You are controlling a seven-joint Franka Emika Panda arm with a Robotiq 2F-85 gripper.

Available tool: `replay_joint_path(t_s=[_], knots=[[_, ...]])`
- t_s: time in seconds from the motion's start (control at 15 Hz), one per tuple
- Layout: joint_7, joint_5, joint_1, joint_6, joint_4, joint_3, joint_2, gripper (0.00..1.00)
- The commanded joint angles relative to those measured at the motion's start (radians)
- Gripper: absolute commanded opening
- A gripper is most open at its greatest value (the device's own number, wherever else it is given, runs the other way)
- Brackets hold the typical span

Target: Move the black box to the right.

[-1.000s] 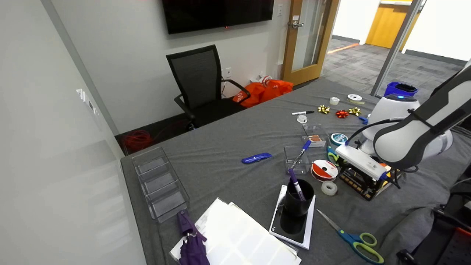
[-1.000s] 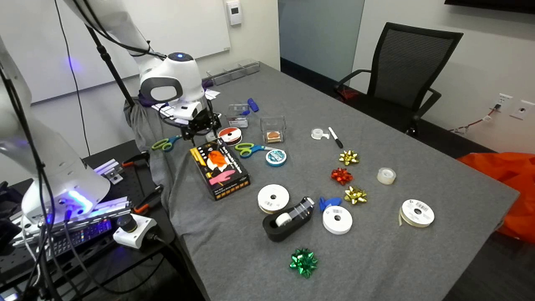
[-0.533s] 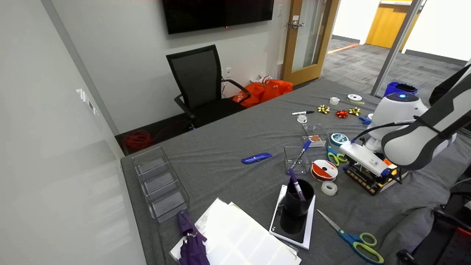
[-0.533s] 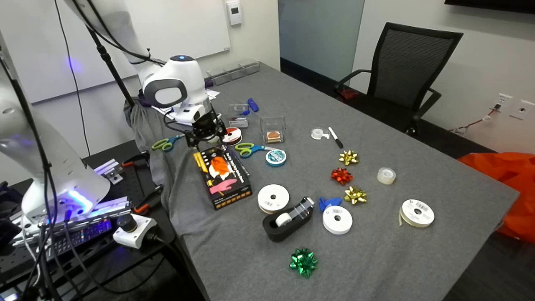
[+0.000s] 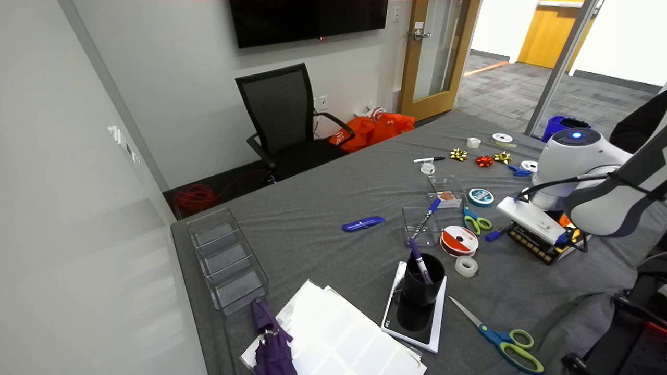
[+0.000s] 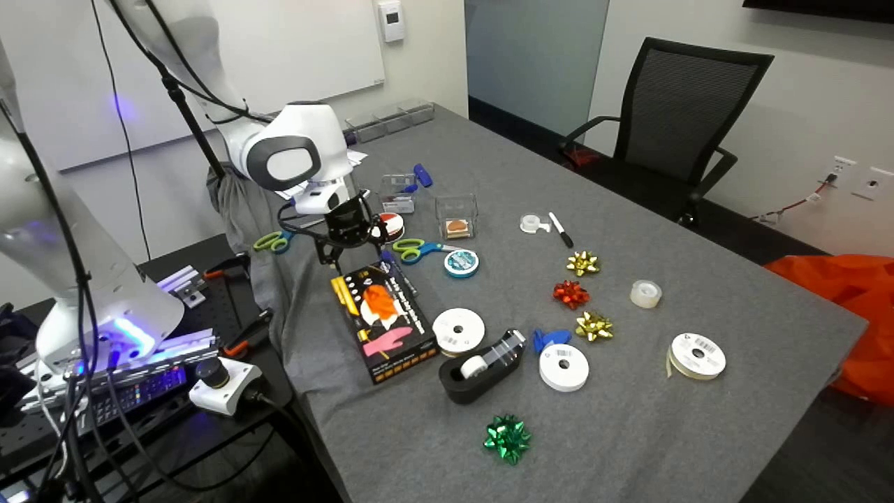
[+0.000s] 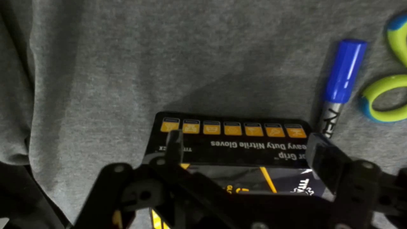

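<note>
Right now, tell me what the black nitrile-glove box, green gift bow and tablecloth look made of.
Black nitrile-glove box: probably cardboard, perhaps satin; crisp edges, flat printed faces. Green gift bow: likely metallic plastic film; shiny looped strips with bright glints. Tablecloth: matte grey fabric; it creases and hangs in folds, fibre unclear.

1. Both exterior views: soft, fairly even light; hallway wall (image 5: 628, 44) washed out white.
2. Robot base (image 6: 115, 304) glows blue-white — bluish glare on whiteboard (image 6: 300, 52).
3. Wrist view dimmer — gripper (image 7: 248, 149) dark, details murky; broad shadow on cloth (image 7: 190, 57) beside black box (image 7: 233, 152); highlight on marker cap (image 7: 345, 73).
</note>
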Motion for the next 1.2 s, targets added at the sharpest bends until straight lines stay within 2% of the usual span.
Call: replay_joint_path(t_s=[0.0, 0.2, 0.4, 0.73, 0.93, 1.13], knots=[[0.011, -0.115, 0.043, 0.016, -0.008, -0.109, 0.029, 1.0], [0.014, -0.17, 0.073, 0.013, -0.009, -0.176, 0.034, 1.0], [-0.008, -0.163, 0.074, 0.007, -0.028, -0.179, -0.002, 1.0], [-0.119, -0.115, -0.002, -0.076, -0.105, -0.073, -0.204, 1.0], [-0.225, -0.067, -0.119, -0.162, -0.15, 0.059, -0.346, 1.0], [-0.417, 0.121, -0.246, -0.259, -0.177, 0.208, -0.455, 1.0]])
